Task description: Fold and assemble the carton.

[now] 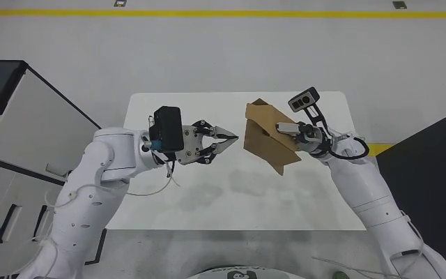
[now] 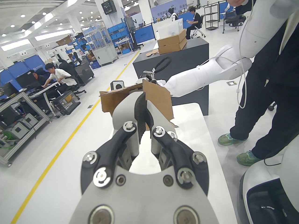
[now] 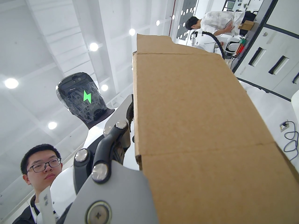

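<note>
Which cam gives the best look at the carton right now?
Top view: the carton's whole outline shows, tilted, held by the right gripper. The right wrist view has one panel close up. In the left wrist view the left gripper hides its middle.

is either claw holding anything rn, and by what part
The right claw grips the carton by a side panel's edge; the left claw holds nothing.

- Check the carton [image 1: 268, 136], at the table's [image 1: 209, 202] 2 o'clock: matt brown cardboard, flap edges ragged.
- Your table top reads smooth, white, matt.
- On the left gripper [image 1: 235, 137], expect matt grey metal plate, black plastic links, glossy screws, ribbed dark pads [image 2: 140, 113].
</note>
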Action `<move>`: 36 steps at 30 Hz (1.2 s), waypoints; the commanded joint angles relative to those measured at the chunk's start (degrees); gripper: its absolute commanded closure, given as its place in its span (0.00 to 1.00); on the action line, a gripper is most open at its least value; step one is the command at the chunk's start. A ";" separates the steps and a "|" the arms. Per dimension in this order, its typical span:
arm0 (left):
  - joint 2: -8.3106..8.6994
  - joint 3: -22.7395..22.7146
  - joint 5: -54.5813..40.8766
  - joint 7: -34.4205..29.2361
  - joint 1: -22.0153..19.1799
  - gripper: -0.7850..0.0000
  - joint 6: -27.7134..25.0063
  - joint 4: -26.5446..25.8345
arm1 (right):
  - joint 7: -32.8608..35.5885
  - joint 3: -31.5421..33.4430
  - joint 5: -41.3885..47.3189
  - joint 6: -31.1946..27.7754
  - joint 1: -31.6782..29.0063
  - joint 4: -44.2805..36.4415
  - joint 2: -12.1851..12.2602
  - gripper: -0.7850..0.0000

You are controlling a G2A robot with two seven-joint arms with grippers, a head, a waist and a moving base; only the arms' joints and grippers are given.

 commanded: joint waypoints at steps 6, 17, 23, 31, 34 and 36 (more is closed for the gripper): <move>-0.20 1.48 -0.17 -0.25 -0.86 1.00 1.07 -0.30 | -3.14 0.43 -2.10 0.52 -1.08 -1.43 -0.24 1.00; -0.43 3.28 0.22 -1.36 -1.67 1.00 2.69 1.32 | 0.76 0.24 -0.88 -0.55 -0.98 -1.81 -1.00 1.00; -0.52 4.08 -0.18 -1.33 -2.29 1.00 2.08 2.01 | 1.69 0.44 -0.50 -1.19 -1.00 -1.81 -1.37 1.00; -0.60 4.50 -0.81 -1.28 -2.83 1.00 2.14 2.64 | 1.42 0.77 -1.83 -1.38 -1.34 -1.85 -1.69 1.00; -0.46 3.57 -0.40 -1.67 -2.66 1.00 2.35 2.87 | 1.46 1.11 -2.10 -1.16 -1.51 -1.65 -1.76 1.00; -0.33 2.76 -0.02 -2.02 -2.41 1.00 2.44 2.93 | 1.73 1.49 -2.10 -1.10 -1.67 -1.48 -1.77 1.00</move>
